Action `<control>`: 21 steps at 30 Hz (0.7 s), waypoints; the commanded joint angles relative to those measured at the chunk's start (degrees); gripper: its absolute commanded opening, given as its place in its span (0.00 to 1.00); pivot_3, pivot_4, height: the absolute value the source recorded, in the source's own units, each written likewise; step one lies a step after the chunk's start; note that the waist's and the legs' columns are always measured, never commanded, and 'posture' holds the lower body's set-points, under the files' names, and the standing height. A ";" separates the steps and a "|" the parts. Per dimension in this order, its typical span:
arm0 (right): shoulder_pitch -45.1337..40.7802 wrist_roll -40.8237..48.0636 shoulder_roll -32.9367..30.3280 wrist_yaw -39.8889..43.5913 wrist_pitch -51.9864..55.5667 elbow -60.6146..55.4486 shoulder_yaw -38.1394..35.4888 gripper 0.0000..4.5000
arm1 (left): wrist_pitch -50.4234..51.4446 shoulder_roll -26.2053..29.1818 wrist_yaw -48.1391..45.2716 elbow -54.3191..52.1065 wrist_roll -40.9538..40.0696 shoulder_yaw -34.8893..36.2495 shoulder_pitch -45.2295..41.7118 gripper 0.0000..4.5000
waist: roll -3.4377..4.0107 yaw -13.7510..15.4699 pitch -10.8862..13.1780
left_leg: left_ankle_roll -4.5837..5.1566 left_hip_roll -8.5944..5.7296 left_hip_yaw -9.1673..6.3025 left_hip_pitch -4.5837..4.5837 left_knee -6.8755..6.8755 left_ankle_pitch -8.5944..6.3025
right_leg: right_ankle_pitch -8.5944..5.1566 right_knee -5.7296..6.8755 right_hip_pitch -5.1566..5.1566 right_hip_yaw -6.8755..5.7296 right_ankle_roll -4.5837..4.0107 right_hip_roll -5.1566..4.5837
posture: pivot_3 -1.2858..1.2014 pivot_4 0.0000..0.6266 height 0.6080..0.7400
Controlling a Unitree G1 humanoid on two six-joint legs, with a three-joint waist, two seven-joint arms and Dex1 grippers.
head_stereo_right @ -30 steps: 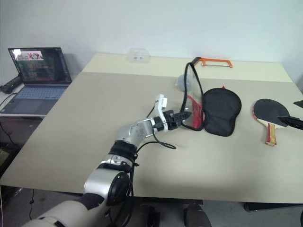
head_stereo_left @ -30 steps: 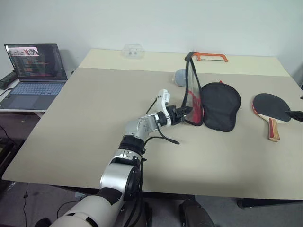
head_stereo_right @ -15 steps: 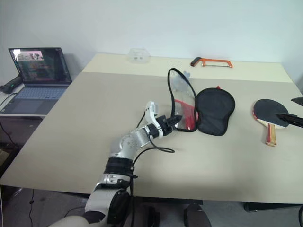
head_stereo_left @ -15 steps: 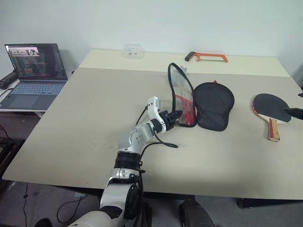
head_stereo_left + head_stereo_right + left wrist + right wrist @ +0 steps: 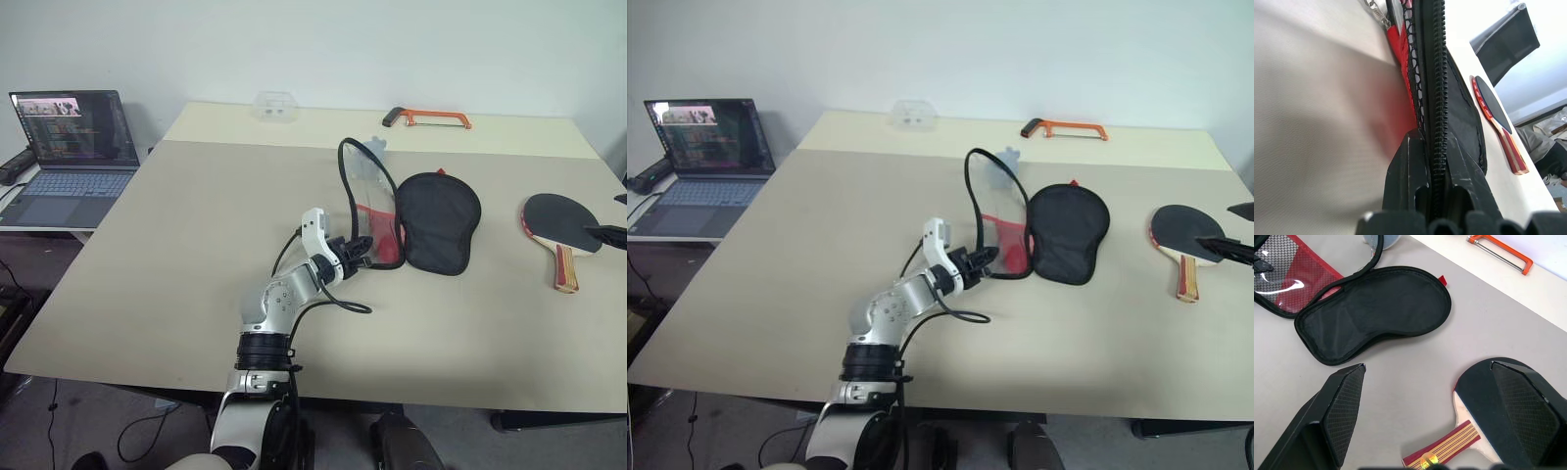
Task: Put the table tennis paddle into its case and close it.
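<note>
The case lies open mid-table. Its black half (image 5: 439, 223) rests flat, while the clear and red flap (image 5: 368, 201) stands raised on edge. My left gripper (image 5: 364, 250) is shut on the flap's zipper rim (image 5: 1439, 73), with both black fingers (image 5: 1409, 166) pinching it. The table tennis paddle (image 5: 558, 223) lies flat near the table's right side, black blade up and striped handle (image 5: 1449, 445) toward me. My right gripper (image 5: 1426, 366) hovers open just right of the paddle, holding nothing, its finger (image 5: 609, 234) beside the blade.
An orange hacksaw (image 5: 431, 118) lies at the far edge, with a clear plastic box (image 5: 275, 104) to its left. A grey-blue plush (image 5: 1005, 164) sits behind the raised flap. An open laptop (image 5: 69, 147) rests on a side table to the left.
My left gripper drew back and leftward with the flap, dragging the whole case a little left across the table. The flap now leans more to the left. The right gripper stayed put.
</note>
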 commanded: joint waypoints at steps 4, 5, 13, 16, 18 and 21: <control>-0.28 0.70 -1.43 1.14 0.79 -1.40 -1.08 1.00 | 1.54 0.94 2.02 -5.17 -1.47 0.04 1.42 0.01 | 0.01 -0.02 0.00 | 0.00 0.00 0.01 0.01 0.00 0.00 | 0.00 0.00 0.01 0.01 0.00 0.00 | 0.52 0.24 1.00; -0.38 0.61 -1.40 1.21 0.84 -1.36 -0.96 1.00 | 1.42 0.94 2.23 -5.33 -1.37 -0.15 1.66 0.01 | 0.01 -0.01 0.00 | 0.00 0.00 0.01 0.02 0.00 0.00 | 0.00 0.00 0.01 0.01 0.00 0.00 | 0.52 0.24 1.00; -0.41 0.78 -0.64 2.08 1.30 -2.03 0.09 1.00 | 1.45 -2.87 7.15 -9.48 -0.77 -3.23 3.30 0.01 | 0.00 0.12 0.00 | 0.00 0.01 -0.01 0.01 0.01 0.00 | 0.00 -0.01 0.03 0.01 0.00 -0.01 | 0.52 0.24 1.00; -0.18 0.84 -0.42 2.16 1.43 -2.42 0.18 1.00 | 2.34 -4.17 9.15 -11.24 -1.01 -4.09 4.49 0.01 | 0.00 0.11 0.00 | 0.00 0.00 -0.01 0.02 0.01 0.00 | 0.00 -0.01 0.03 0.01 0.00 -0.01 | 0.52 0.24 1.00; -0.16 0.84 -0.29 2.21 1.51 -2.65 0.29 1.00 | 2.23 -5.00 10.72 -11.40 -0.92 -4.14 4.74 0.01 | 0.00 0.10 0.00 | 0.00 -0.01 -0.01 0.02 0.01 0.00 | 0.00 -0.01 0.03 0.01 0.00 0.00 | 0.52 0.24 1.00; -0.18 0.79 -0.17 2.32 1.59 -2.96 0.53 1.00 | 1.71 -5.29 12.08 -10.85 -0.99 -4.03 4.37 0.01 | 0.00 0.08 0.00 | 0.00 -0.03 -0.02 0.03 0.01 0.00 | 0.00 -0.01 0.04 0.01 0.00 0.00 | 0.52 0.24 1.00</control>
